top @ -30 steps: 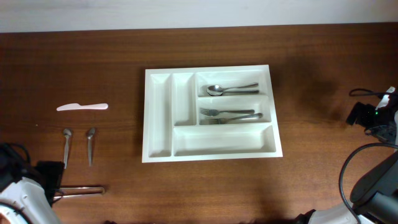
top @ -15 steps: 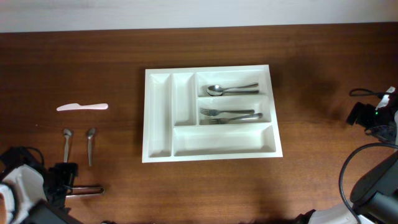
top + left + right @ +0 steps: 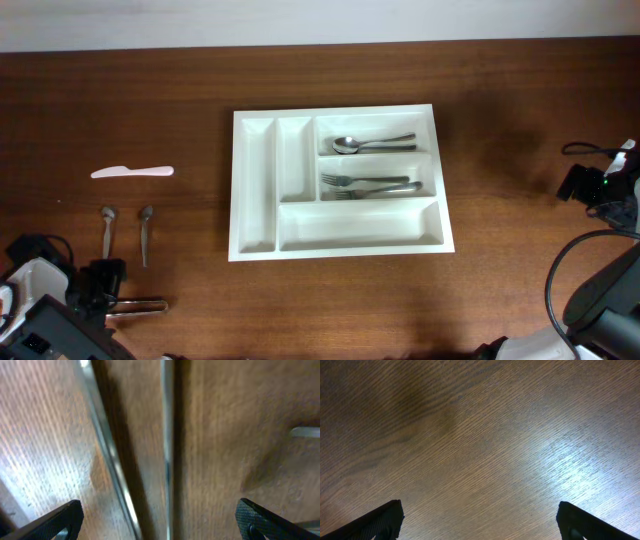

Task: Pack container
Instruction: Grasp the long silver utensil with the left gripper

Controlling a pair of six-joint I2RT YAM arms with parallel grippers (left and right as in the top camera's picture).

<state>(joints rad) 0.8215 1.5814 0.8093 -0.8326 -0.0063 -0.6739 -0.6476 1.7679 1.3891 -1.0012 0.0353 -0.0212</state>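
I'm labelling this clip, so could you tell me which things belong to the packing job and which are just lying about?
Job: white tray, spoon and forks in it, loose white knife, two loose spoons, metal cutlery under left gripper.
Lying about: black cable at right edge.

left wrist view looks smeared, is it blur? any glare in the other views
Left wrist: yes, the metal handles are streaked and soft, seemingly too close to focus. Right wrist: sharp wood grain, with a bright glare patch on the table. Overhead: evenly lit, the container crisp.
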